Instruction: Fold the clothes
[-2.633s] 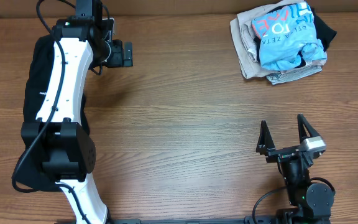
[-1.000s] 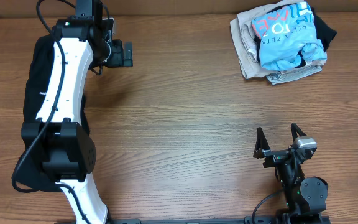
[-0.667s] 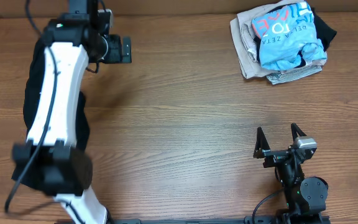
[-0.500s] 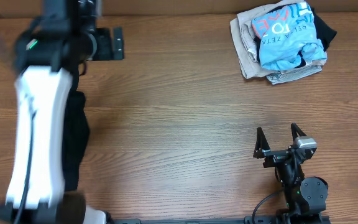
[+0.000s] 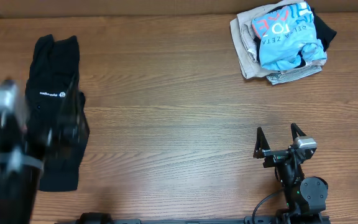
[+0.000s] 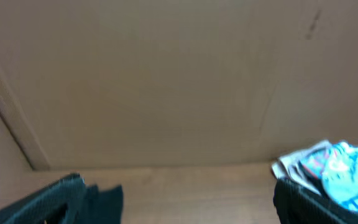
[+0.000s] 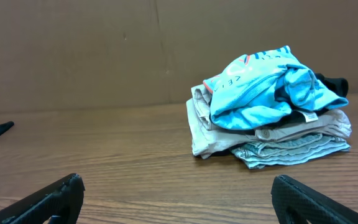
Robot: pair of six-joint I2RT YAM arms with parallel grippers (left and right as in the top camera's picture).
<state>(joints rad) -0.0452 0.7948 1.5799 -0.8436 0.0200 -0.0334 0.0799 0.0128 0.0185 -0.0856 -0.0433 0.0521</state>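
A long black garment [image 5: 58, 68] with a small white logo lies flat and lengthwise at the table's left. A light blue T-shirt [image 5: 288, 34] with white lettering tops a pile of clothes at the far right; it also shows in the right wrist view [image 7: 260, 90] and, blurred, in the left wrist view [image 6: 337, 171]. My left arm [image 5: 5, 143] is a motion blur at the front left, over the black garment's near end. Its gripper [image 6: 179, 214] is open and empty. My right gripper [image 5: 276, 134] is open and empty at the front right, far from the pile.
Under the blue T-shirt lie a beige garment [image 5: 244, 53], a pale patterned garment [image 7: 291, 149] and a black piece [image 5: 325, 31]. A brown cardboard wall [image 7: 104, 50] runs along the table's far edge. Bare wooden table [image 5: 173, 106] lies between the garment and the pile.
My left arm has swung from the far left corner back towards the front left, uncovering the black garment. The right gripper lowered slightly at first, then stayed still.
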